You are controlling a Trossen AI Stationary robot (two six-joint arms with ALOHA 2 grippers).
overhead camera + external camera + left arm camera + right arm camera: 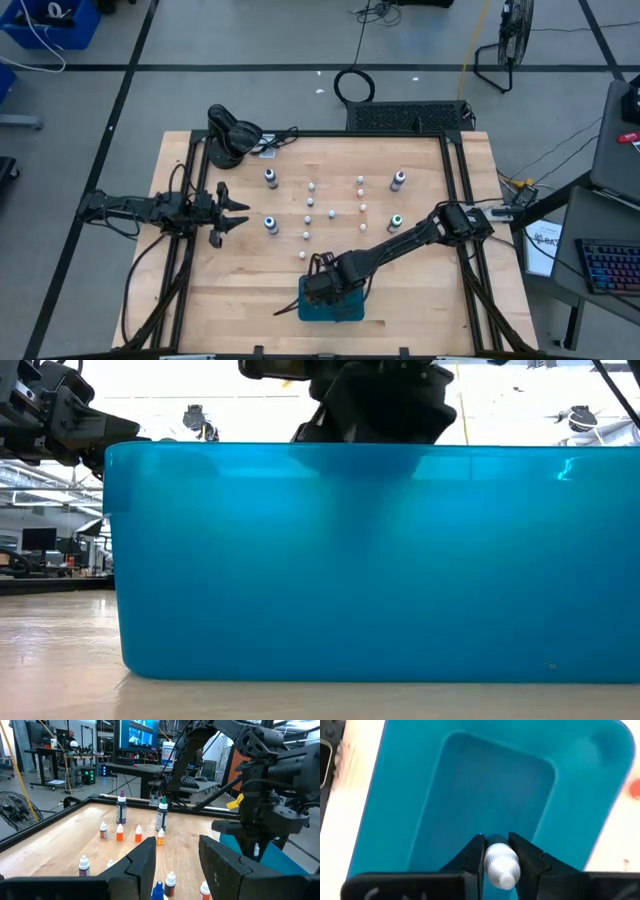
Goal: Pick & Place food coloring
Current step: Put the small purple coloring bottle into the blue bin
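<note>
Pinching tiny whitish dropper bottle (500, 865) over teal tray (420, 795): right gripper (496, 851) jaws; left jaws narrow.

The left tool (175, 862) hangs over the wooden table (60, 832), its two dark fingers (142, 862) parted with a gap between them. Past them stand small dropper bottles (120, 833) with orange bodies and white caps, and two taller bottles (121, 808) near the far rail. The right arm (265, 795) reaches down over a teal tray (272, 857). Desks and screens fill the room behind.
</note>
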